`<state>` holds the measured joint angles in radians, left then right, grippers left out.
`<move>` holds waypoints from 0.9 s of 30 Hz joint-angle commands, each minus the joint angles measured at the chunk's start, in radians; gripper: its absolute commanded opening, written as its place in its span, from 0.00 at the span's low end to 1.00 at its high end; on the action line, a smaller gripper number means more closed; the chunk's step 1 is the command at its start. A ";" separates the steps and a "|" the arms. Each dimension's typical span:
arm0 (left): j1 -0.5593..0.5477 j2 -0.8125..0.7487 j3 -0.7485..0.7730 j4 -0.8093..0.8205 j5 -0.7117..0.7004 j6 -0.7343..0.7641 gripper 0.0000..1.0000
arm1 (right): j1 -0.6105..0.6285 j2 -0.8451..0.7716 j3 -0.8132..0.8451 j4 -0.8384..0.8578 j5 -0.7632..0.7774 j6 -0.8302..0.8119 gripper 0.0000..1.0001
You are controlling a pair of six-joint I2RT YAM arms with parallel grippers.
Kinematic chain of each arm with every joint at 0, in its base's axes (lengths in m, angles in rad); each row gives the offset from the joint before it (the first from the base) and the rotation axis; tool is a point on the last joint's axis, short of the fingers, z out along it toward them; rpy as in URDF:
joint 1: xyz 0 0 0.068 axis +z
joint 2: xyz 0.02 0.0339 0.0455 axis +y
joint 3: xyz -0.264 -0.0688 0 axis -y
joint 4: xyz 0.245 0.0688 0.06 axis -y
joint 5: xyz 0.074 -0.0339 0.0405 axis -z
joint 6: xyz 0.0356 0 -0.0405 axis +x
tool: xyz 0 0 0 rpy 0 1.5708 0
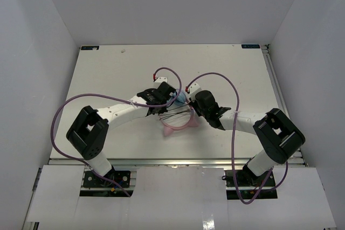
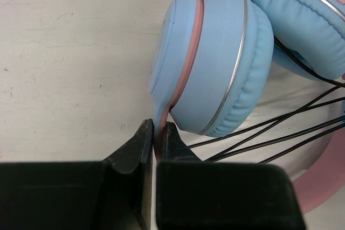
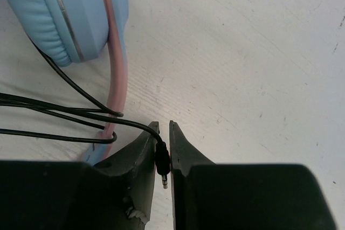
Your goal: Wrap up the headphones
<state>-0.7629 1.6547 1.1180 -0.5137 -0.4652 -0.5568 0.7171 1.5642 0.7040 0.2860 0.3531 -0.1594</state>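
The headphones point(image 1: 178, 118) lie at mid-table between my two arms, with light blue ear cups point(image 2: 210, 57) and a pink headband point(image 3: 117, 74). The thin black cord point(image 2: 280, 127) runs in several strands across the headband point(image 3: 54, 112). My left gripper point(image 2: 155, 133) is shut on the pink headband arm just below one ear cup. My right gripper point(image 3: 164, 133) is shut on the cord's black plug point(image 3: 162, 157), whose metal tip points back between the fingers. In the top view my left gripper point(image 1: 171, 96) and right gripper point(image 1: 190, 107) sit close together over the headphones.
Purple arm cables point(image 1: 172, 74) loop above both wrists. The white table point(image 1: 118, 74) is walled by white panels on three sides, with a metal rail point(image 1: 178, 161) along the near edge.
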 commanded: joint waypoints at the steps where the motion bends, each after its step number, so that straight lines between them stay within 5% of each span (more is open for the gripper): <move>1: 0.017 -0.097 -0.014 -0.041 -0.050 0.010 0.00 | -0.028 -0.010 0.013 -0.011 0.062 0.014 0.20; 27: 0.044 -0.181 -0.015 -0.047 0.008 -0.016 0.00 | -0.027 0.026 0.019 0.001 -0.002 0.055 0.20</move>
<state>-0.7335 1.5469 1.1011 -0.5455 -0.4466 -0.5754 0.7128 1.5677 0.7040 0.2859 0.2980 -0.1106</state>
